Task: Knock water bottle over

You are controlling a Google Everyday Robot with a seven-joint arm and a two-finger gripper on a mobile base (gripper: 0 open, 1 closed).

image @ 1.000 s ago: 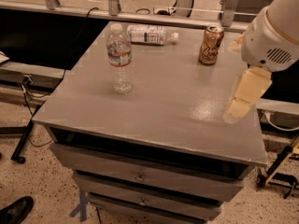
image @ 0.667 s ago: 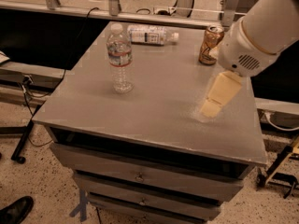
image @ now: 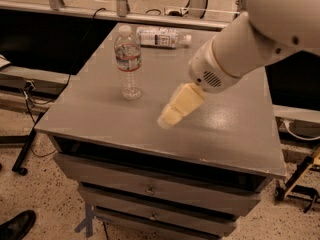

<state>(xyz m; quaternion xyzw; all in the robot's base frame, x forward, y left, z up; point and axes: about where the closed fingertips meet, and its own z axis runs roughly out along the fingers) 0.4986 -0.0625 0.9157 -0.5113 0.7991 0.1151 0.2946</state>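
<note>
The water bottle (image: 128, 62) stands upright on the left part of the grey table top (image: 100, 109). It is clear ribbed plastic with a white cap and a narrow white label with a red band. My gripper (image: 172, 114) hangs low over the middle of the table, to the right of the bottle and a little nearer the front edge, apart from it. Its cream fingers point down-left toward the table in front of the bottle. The white arm (image: 250, 39) reaches in from the upper right.
A second bottle with a wide white label (image: 162, 37) lies on its side at the table's back edge. The gold can is hidden behind my arm. Drawers (image: 150, 189) sit under the table top. A dark shoe (image: 15, 226) is on the floor at lower left.
My arm has swung left across the table, carrying the gripper from the right side to the middle, much closer to the water bottle. It now covers the gold can. The bottle has not moved.
</note>
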